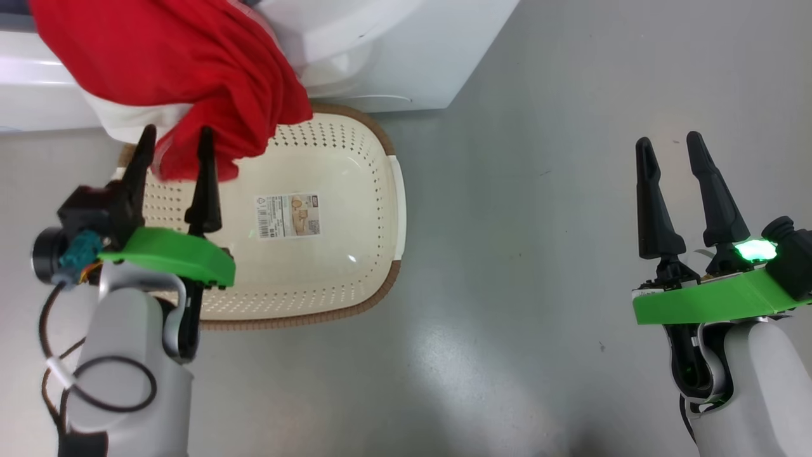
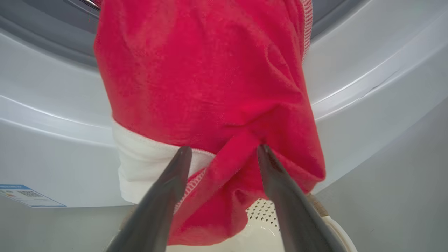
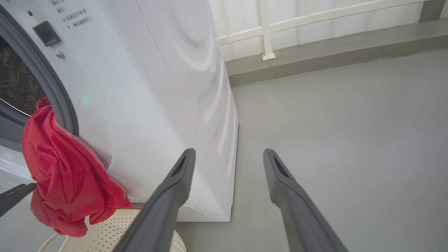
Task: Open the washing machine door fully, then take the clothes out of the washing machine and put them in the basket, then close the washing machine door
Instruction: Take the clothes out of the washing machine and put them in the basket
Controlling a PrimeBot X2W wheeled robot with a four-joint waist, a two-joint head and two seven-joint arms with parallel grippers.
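Note:
Red clothes (image 1: 190,70) with a white panel hang out of the washing machine (image 1: 393,57) mouth, draped over its front above the basket (image 1: 342,279). In the left wrist view the clothes (image 2: 210,87) droop from the grey gasket, lower folds over the cream basket (image 2: 266,217). My left gripper (image 1: 177,133) is open; its fingers flank a hanging red fold (image 2: 224,148) without pinching it. My right gripper (image 1: 669,138) stands open and empty over bare floor to the right, and points (image 3: 228,151) past the machine's corner (image 3: 157,87). The clothes (image 3: 59,168) hang from the uncovered opening. The washing machine door is out of view.
The basket sits on the grey floor (image 1: 539,254) against the machine's front, a sticker (image 1: 288,216) on its bottom. A blue label (image 2: 24,196) is low on the machine's front. Behind the machine run a raised kerb and a white railing (image 3: 266,31).

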